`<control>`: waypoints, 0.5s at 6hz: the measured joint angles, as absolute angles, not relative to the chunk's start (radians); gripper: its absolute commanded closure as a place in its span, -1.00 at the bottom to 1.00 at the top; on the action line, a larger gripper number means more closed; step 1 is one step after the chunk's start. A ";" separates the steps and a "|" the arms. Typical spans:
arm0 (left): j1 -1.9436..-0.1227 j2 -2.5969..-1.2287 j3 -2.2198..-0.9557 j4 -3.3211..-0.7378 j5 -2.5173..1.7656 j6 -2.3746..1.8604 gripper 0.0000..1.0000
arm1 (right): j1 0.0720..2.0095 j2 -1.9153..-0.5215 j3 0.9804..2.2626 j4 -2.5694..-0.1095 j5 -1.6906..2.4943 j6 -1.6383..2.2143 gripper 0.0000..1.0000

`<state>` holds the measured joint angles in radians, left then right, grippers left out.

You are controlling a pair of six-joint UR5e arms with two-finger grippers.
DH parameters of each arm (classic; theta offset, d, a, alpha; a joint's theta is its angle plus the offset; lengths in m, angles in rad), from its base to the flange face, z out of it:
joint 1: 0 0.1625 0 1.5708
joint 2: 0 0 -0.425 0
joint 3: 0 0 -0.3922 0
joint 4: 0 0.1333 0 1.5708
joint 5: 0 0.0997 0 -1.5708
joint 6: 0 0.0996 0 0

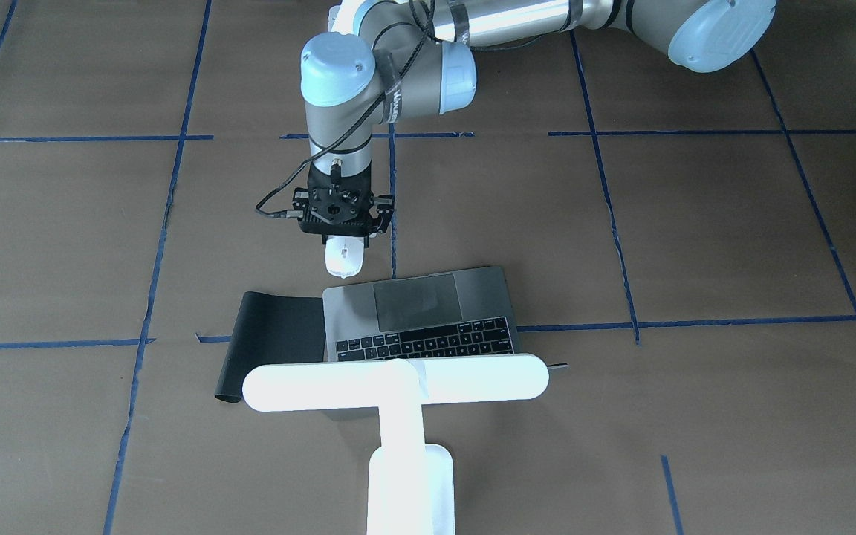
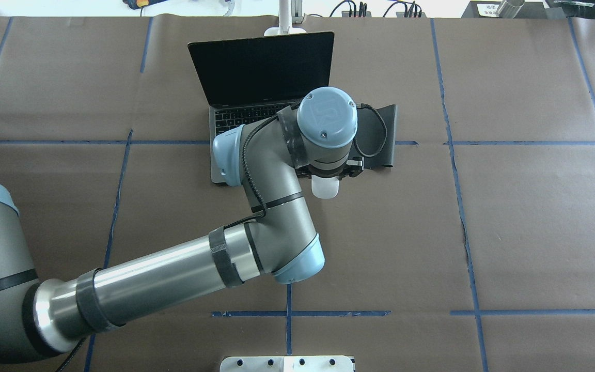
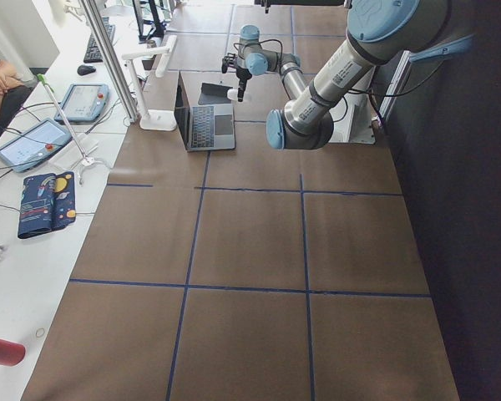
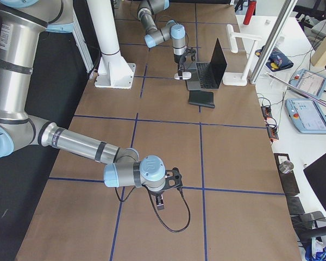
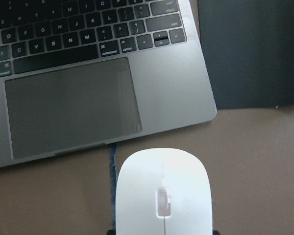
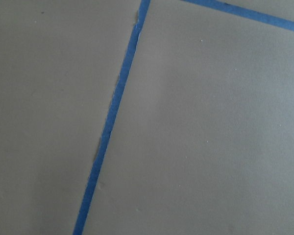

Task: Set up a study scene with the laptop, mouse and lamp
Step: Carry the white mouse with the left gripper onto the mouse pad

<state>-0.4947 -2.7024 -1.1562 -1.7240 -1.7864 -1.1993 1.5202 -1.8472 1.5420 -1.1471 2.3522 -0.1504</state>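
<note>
You are pinching the seemingly light, slick, rigid mouse point(image 5: 162, 193) by its side edges in the left gripper point(image 1: 344, 236), hovering at five o'clock of the laptop point(image 1: 420, 316).

Left arm point(image 2: 163, 274) extended far over the table, elbow bent and forearm folded back, the wrist turned to point straight down. The left gripper point(image 1: 344, 239) faced the tabletop, its fingers closed on the sides of the mouse point(image 1: 344, 260), which showed directly beneath it. Well away from that gripper, the right arm point(image 4: 76, 145) reached out low with its forearm nearly level. Its wrist was bent so that the right gripper point(image 4: 160, 202) hung downward close above the surface. Whether its fingers were spread or closed could not be made out.
</note>
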 measured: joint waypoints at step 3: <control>-0.508 -2.915 -0.715 -2.002 -1.778 -1.318 0.46 | 1.519 -1.847 1.533 -1.147 2.352 -0.150 -1.00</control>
